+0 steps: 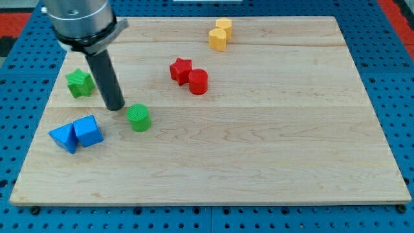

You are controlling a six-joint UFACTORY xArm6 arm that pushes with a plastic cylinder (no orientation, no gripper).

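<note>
no readable text, labels, brands, numbers or signs on any surface in view.
</note>
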